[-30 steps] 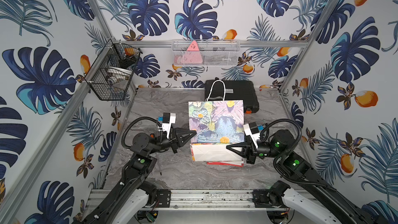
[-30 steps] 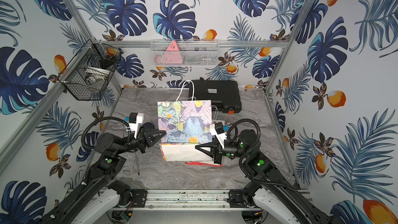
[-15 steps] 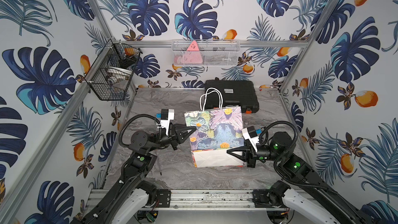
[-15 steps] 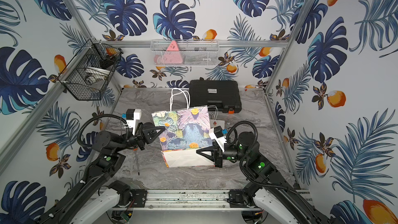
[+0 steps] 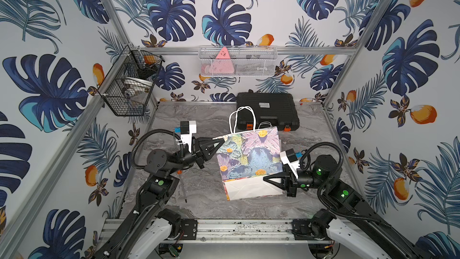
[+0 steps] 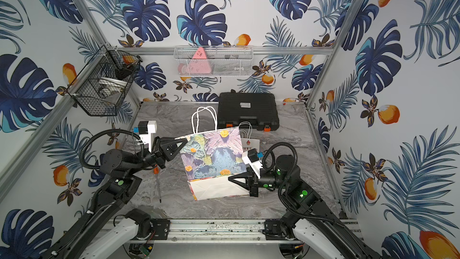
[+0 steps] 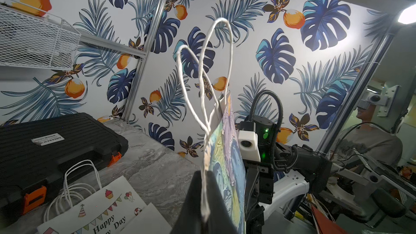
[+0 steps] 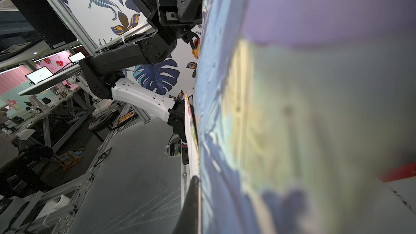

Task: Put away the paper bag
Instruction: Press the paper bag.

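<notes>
The paper bag (image 5: 249, 155) (image 6: 211, 155) has a painted flower print, white cord handles (image 5: 242, 120) and a white folded bottom. It hangs above the marble table between my two arms, upright and slightly tilted. My left gripper (image 5: 222, 140) (image 6: 185, 140) is shut on the bag's upper left corner; the left wrist view shows the edge of the paper bag (image 7: 227, 154) pinched in the left gripper (image 7: 205, 173). My right gripper (image 5: 265, 178) (image 6: 230, 178) is shut on the lower right edge by the fold. In the right wrist view the paper bag (image 8: 292, 109) fills most of the picture beside the right gripper (image 8: 198, 178).
A black tool case (image 5: 267, 110) lies at the back. A second white bag printed "Happy Day" (image 7: 101, 208) (image 6: 250, 143) lies flat behind the held one. A thin screwdriver (image 5: 183, 188) lies under the left arm. A black wire basket (image 5: 129, 88) and a white mesh basket (image 5: 237, 61) hang on the walls.
The bag was already held above the table a second ago; the left gripper has raised its corner and the right one has lowered its edge, and its handles now point upward.
</notes>
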`<control>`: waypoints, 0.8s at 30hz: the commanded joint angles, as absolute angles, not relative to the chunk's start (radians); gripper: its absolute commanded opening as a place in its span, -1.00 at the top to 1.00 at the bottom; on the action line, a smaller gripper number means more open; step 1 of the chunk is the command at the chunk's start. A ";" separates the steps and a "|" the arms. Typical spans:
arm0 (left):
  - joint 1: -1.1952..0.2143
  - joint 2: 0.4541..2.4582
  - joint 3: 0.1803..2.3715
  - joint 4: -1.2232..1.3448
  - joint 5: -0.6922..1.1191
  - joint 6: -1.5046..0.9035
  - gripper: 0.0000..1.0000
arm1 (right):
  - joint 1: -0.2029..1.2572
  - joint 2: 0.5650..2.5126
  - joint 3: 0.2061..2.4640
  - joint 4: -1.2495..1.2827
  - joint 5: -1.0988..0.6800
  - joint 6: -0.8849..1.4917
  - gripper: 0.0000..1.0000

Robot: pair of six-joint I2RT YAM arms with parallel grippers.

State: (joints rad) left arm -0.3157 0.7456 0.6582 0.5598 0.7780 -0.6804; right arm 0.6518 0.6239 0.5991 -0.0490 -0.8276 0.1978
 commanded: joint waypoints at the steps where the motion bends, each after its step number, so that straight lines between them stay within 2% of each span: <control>1: -0.314 0.734 0.675 0.529 0.739 -0.637 0.43 | 0.652 0.613 0.613 -0.072 -0.826 0.190 1.00; 2: -0.314 0.728 0.679 0.480 0.732 -0.616 -0.01 | 0.652 0.609 0.620 -0.072 -0.820 0.189 1.00; 4: -0.314 0.711 0.680 0.385 0.727 -0.574 -0.53 | 0.651 0.604 0.635 -0.066 -0.796 0.187 1.00; 7: -0.314 0.673 0.668 0.254 0.747 -0.525 -0.92 | 0.651 0.597 0.670 -0.064 -0.747 0.179 1.00; 12: -0.314 0.603 0.609 0.214 0.921 -0.549 -0.98 | 0.651 0.622 0.737 -0.042 -0.682 0.163 1.00; 15: -0.314 0.562 0.556 0.344 1.034 -0.636 -0.98 | 0.652 0.654 0.774 -0.019 -0.682 0.168 1.00; 17: -0.314 0.529 0.540 0.365 1.039 -0.631 -0.98 | 0.651 0.674 0.791 0.008 -0.702 0.184 1.00; 20: -0.314 0.529 0.580 0.212 0.979 -0.526 -0.98 | 0.652 0.693 0.789 0.060 -0.757 0.224 1.00; 22: -0.314 0.571 0.596 0.204 0.978 -0.536 -0.90 | 0.652 0.702 0.781 0.086 -0.778 0.243 1.00; 24: -0.314 0.612 0.590 0.283 0.999 -0.589 -0.71 | 0.653 0.707 0.768 0.105 -0.778 0.263 1.00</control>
